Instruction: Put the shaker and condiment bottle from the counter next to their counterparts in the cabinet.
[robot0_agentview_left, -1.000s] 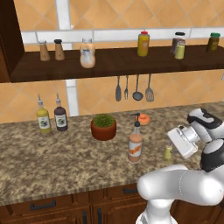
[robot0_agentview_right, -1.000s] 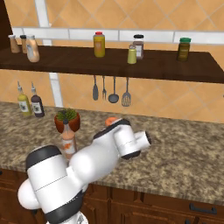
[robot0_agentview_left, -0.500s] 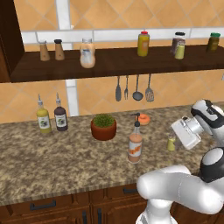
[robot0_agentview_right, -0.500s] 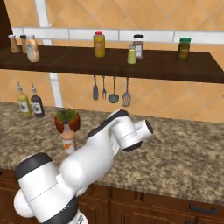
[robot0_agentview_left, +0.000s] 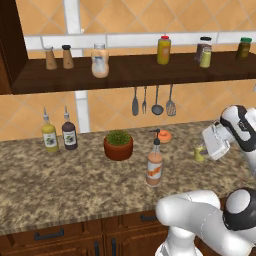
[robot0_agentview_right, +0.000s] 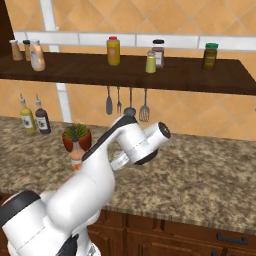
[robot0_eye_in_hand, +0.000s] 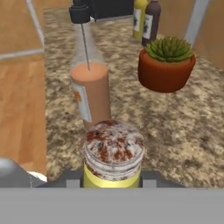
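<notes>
- The gripper (robot0_agentview_left: 204, 152) is clamped on the shaker (robot0_agentview_left: 199, 153), which hangs off the counter (robot0_agentview_left: 60, 190) to the right of the condiment bottle (robot0_agentview_left: 155, 166); in the hand view its speckled silver top sits between the 2 fingers.
- The condiment bottle stands upright on the counter, just right of the potted plant (robot0_agentview_left: 118, 144), untouched.
- The cabinet (robot0_agentview_left: 135, 72) runs above; a matching yellow-green shaker (robot0_agentview_left: 205, 58) stands on its shelf beside a dark jar (robot0_agentview_left: 202, 49), right of the yellow red-capped bottle (robot0_agentview_left: 163, 50).
- Judgement: the step in hand is carrying the shaker up to that counterpart. Keep the grip firm and the shaker upright while rising.
- Clear the shelf's front edge before moving inward, and aim for bare shelf just beside the counterpart, not between it and the dark jar.
- The risk is knocking the counterpart or the jar over, so approach slowly and release only once the base rests flat.
</notes>
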